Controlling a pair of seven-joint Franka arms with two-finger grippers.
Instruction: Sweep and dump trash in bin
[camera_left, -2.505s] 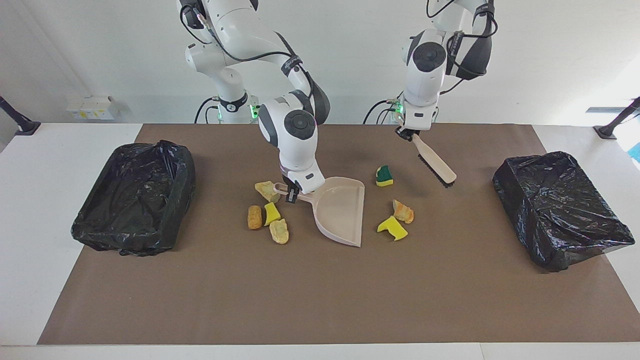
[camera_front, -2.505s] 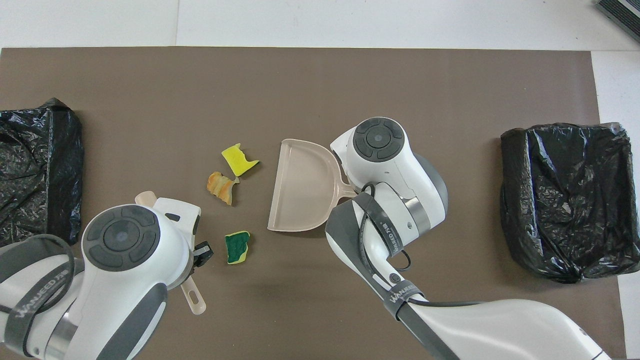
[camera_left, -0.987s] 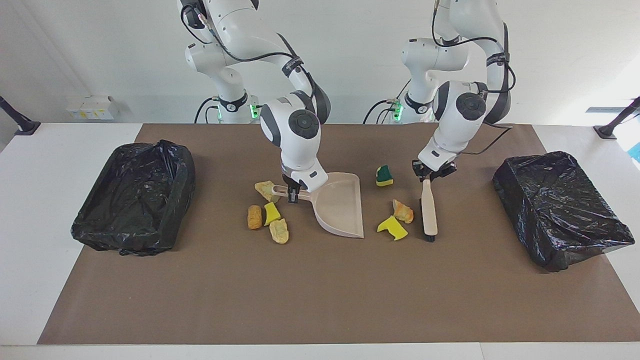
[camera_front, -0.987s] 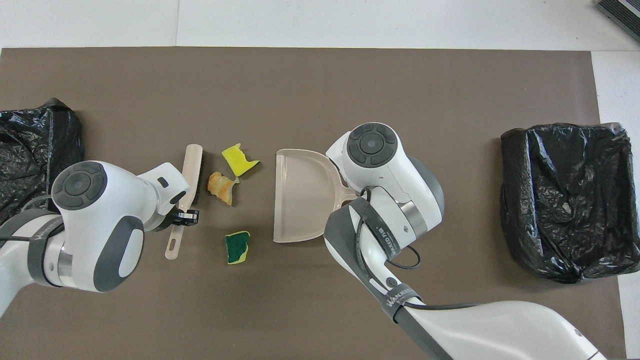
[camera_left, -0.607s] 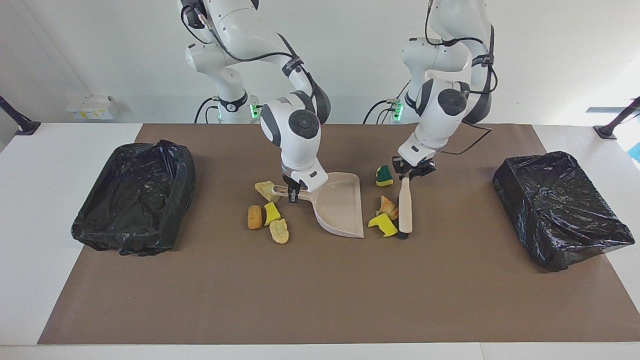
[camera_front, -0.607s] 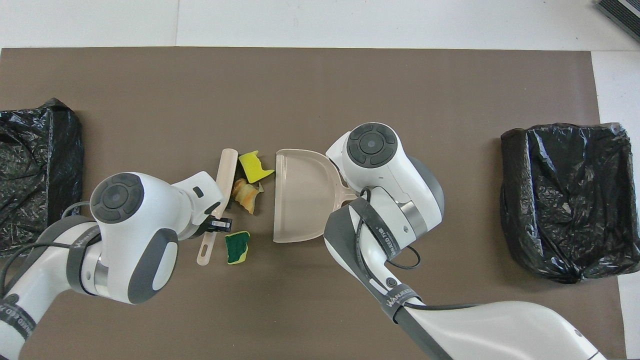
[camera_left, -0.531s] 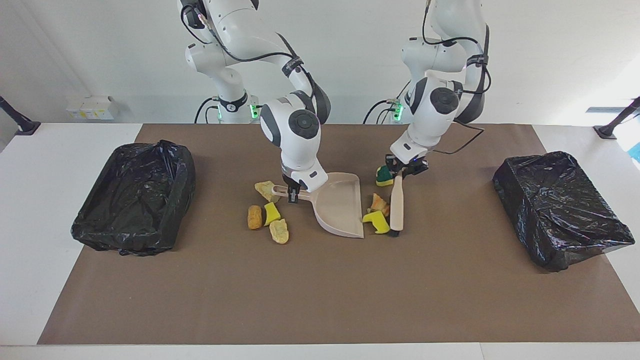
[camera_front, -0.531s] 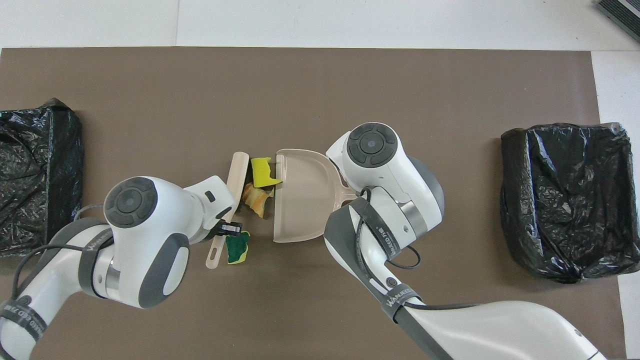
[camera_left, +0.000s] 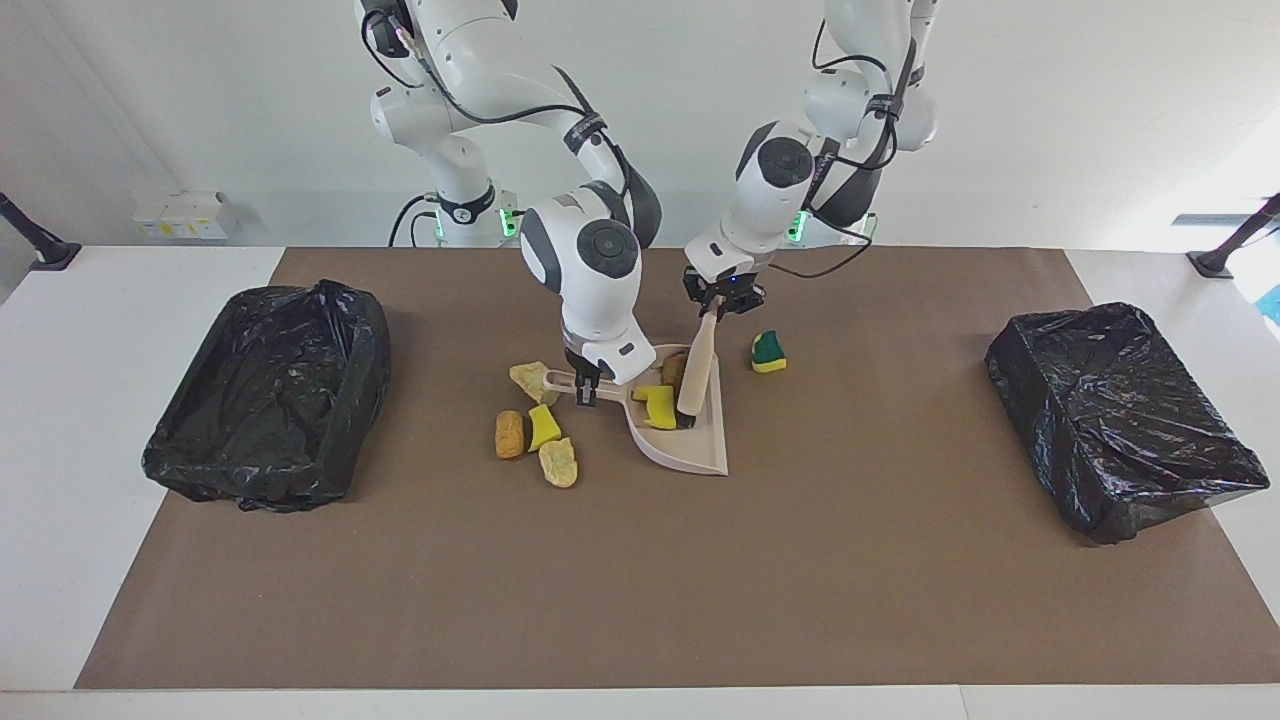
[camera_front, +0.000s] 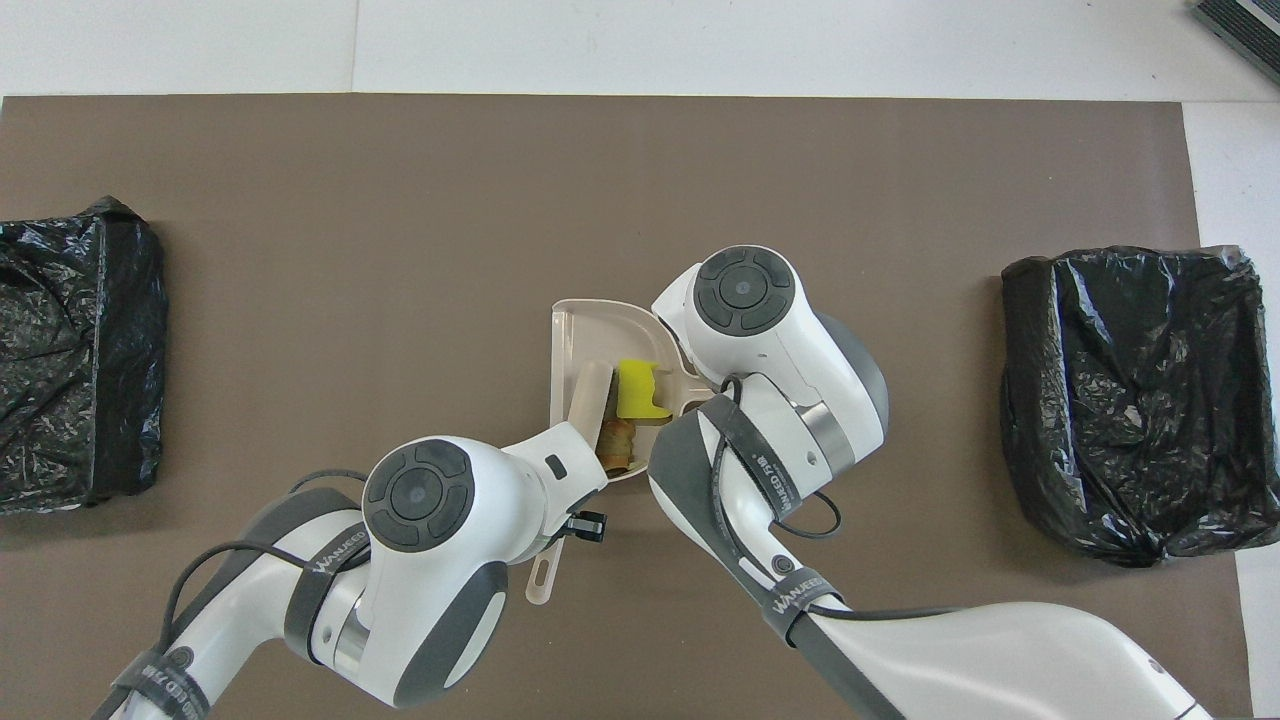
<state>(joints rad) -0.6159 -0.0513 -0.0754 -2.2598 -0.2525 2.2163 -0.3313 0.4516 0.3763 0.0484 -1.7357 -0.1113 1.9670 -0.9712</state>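
Note:
The beige dustpan (camera_left: 702, 450) (camera_front: 573, 322) rests on the brown mat, and my right gripper (camera_left: 586, 388) is shut on its handle. My left gripper (camera_left: 722, 300) is shut on the beige brush (camera_left: 697, 372) (camera_front: 587, 394), whose bristled end sits inside the pan. Two pieces of trash lie in the pan against the brush: a yellow chunk (camera_left: 660, 406) (camera_front: 640, 392) and an orange-brown one (camera_left: 673, 369) (camera_front: 615, 442). A green-and-yellow sponge (camera_left: 768, 352) lies on the mat beside the pan, toward the left arm's end. Several more chunks (camera_left: 543, 426) lie by the pan's handle, hidden in the overhead view.
A bin lined with a black bag (camera_left: 270, 395) (camera_front: 1120, 400) stands at the right arm's end of the mat. A second one (camera_left: 1120, 420) (camera_front: 70, 350) stands at the left arm's end. Both arms meet over the middle of the table.
My left gripper has swept the brush toward the right arm's end, pushing the yellow and orange-brown chunks off the mat into the dustpan. The right gripper and the pan have stayed put.

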